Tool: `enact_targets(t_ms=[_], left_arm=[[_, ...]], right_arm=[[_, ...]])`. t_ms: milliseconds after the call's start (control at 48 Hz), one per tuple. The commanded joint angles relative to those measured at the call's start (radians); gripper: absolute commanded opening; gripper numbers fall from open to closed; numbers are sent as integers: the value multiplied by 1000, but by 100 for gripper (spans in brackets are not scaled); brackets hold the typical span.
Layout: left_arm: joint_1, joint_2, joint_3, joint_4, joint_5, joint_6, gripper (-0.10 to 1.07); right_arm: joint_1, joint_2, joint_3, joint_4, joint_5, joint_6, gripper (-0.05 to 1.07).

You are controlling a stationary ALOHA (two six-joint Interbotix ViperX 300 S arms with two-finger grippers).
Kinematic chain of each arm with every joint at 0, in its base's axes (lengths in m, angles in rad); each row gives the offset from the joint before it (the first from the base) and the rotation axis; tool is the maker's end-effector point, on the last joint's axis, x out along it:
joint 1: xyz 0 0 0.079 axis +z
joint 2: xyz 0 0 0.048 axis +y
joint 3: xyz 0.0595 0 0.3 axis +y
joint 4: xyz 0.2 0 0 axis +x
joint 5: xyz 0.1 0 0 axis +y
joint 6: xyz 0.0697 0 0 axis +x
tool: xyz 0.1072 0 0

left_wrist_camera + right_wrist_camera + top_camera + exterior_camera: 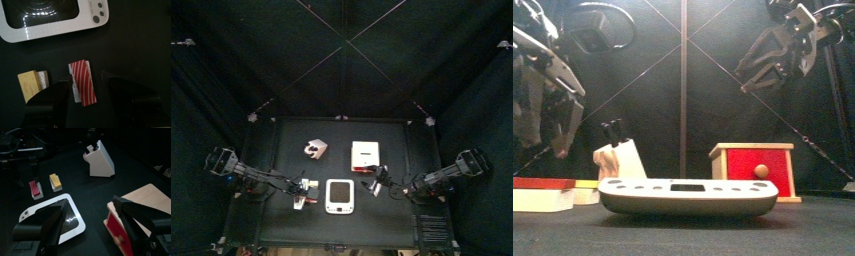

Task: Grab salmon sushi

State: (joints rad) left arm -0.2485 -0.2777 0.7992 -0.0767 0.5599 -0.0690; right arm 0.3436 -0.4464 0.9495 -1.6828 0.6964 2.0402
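Note:
The salmon sushi (83,82), red-and-white striped on white rice, lies on the black table next to a yellow egg sushi (29,86). My left gripper (87,84) is open, with one jaw on each side of the salmon sushi and a gap on the right side. In the front view the salmon sushi (540,190) is at the far left, under the left arm. The right wrist view shows it too (35,188). My right gripper (93,215) is open and empty, held above the table near the red box (127,230).
A white cooktop (339,195) lies at the table's front middle, close to both sushi. A white knife block (314,149) and the red box with a pale wooden top (366,153) stand behind it. The right arm (445,175) comes in from the right.

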Motion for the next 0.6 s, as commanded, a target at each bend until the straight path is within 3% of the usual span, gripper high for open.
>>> enact_targets(t_ms=[0,188,375,583], left_arm=[[5,-17,-74,11,84,-64,86],[-17,2,-103,123,137,-270,86],[-140,34,-80,307,133,-451,86],[-178,81,-31,396,61,-615,87]], right_arm=[[0,-28,-3,-3,3,-2,101],[5,-43,2,-3,3,-2,101],[6,-48,6,-3,3,0,101],[6,-48,6,-3,3,0,101]])
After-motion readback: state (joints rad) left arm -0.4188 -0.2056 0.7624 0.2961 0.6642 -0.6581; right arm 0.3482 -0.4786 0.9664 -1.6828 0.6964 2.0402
